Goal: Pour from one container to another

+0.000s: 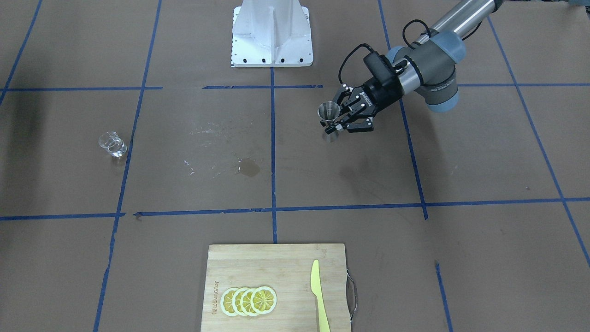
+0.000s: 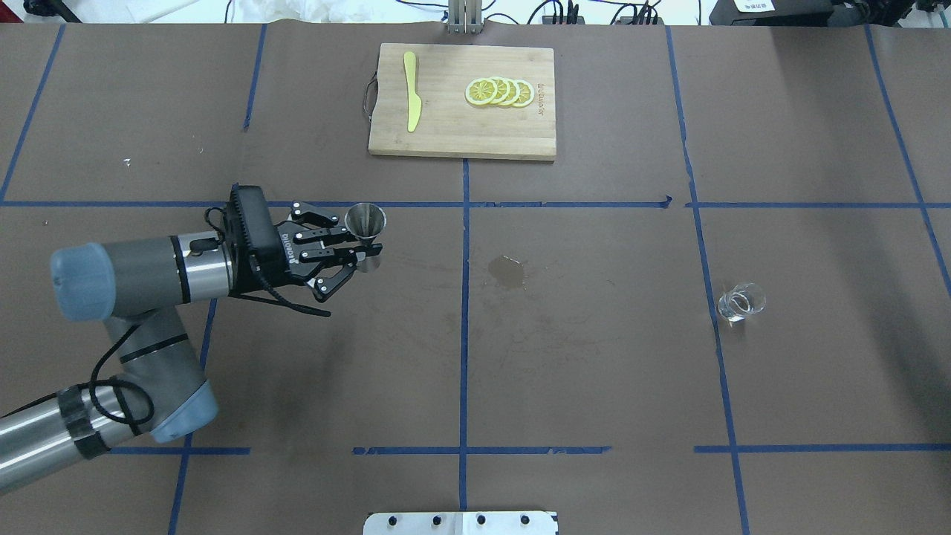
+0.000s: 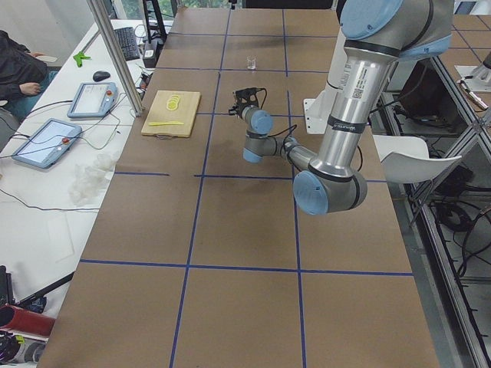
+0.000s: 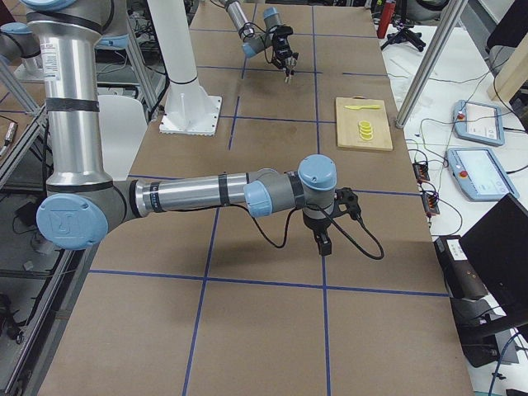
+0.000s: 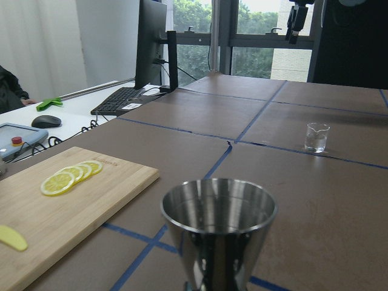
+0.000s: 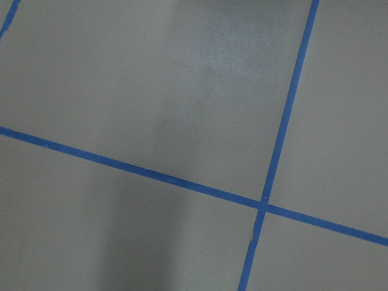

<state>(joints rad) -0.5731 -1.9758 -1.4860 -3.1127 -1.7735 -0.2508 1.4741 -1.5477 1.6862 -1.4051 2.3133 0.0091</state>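
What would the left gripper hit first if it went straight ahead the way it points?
Nothing, as far as I can see. The left gripper, shut on the jigger, points across bare table; the glass cup sits off-line, nearer the robot. Depth is uncertain.

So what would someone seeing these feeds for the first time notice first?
The left gripper, closed around the waist of the steel jigger on the robot's left side of the table, stands out first. Far across on the right side, the clear glass cup stands alone, with a dark wet-looking stain between them. At the far edge sits a cutting board with lemon slices.
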